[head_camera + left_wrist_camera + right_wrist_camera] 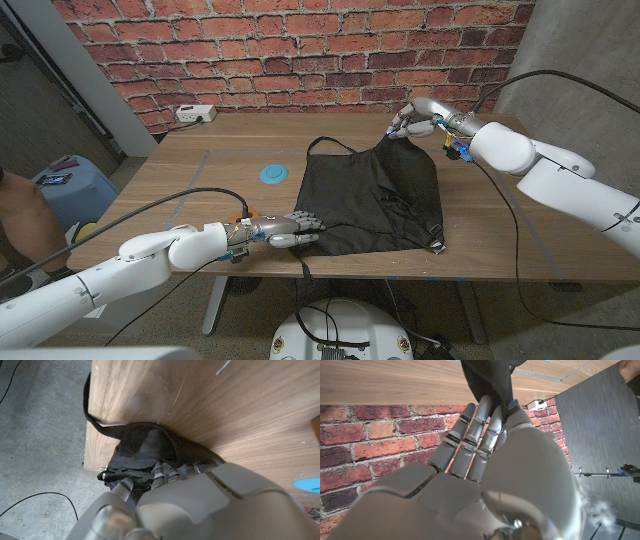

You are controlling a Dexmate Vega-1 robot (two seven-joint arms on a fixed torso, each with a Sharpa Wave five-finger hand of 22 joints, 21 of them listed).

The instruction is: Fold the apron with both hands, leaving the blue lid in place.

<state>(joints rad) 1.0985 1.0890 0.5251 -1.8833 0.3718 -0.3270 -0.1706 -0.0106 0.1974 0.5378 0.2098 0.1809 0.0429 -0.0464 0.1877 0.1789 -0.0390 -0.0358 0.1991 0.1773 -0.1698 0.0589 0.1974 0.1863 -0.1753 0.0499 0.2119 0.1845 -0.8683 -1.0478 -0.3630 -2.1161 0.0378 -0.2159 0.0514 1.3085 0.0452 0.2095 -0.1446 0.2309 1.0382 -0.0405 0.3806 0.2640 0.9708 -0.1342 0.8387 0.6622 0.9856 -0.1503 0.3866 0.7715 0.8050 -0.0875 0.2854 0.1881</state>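
While the right hand grips the apron [375,200], the blue lid [273,173] lies beside it.

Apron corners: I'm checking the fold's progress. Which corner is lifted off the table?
The far corner pinched by the right hand; there the apron rises, while the left hand rests open on the near corner at the table's edge.

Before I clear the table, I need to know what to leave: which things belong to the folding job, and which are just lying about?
Job: black apron, left hand, right hand.
Lying about: blue lid, white power strip, blue stool.
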